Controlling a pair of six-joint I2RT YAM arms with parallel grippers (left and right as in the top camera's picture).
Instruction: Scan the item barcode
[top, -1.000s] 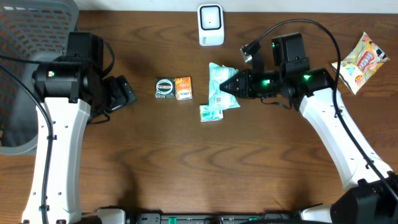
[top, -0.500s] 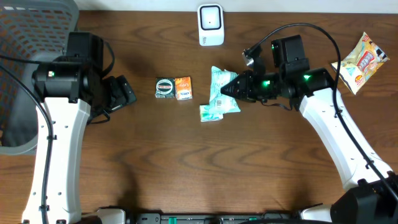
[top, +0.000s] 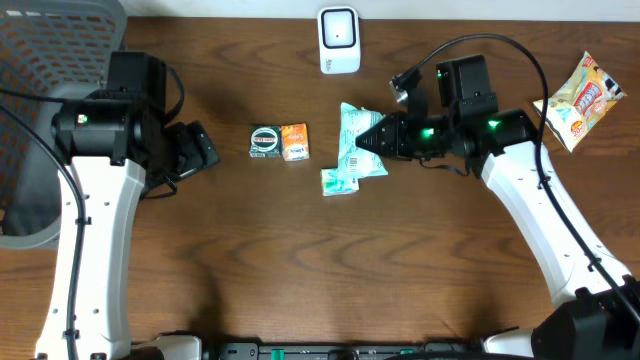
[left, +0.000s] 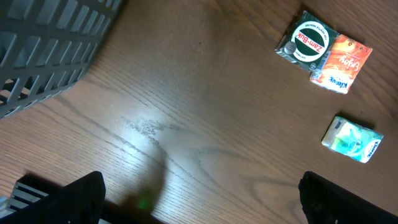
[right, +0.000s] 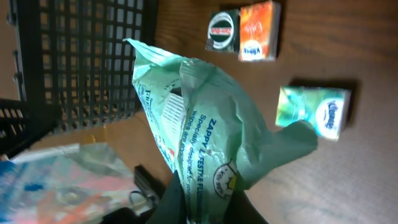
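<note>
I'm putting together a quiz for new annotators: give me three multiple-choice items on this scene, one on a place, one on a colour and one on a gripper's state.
1. Where in the overhead view does the white scanner stand?
A) top middle
B) bottom left
C) far right edge

2. What colour is the small pack touching the Zam-Buk tin?
A) blue
B) orange
C) white

3. How is the right gripper?
A) open and empty
B) shut on the green wipes pack
C) out of view

Answers:
1 A: the scanner sits at the table's top edge, centred.
2 B: the orange pack lies against the tin's side.
3 B: the fingers pinch the wipes pack's middle.
</note>
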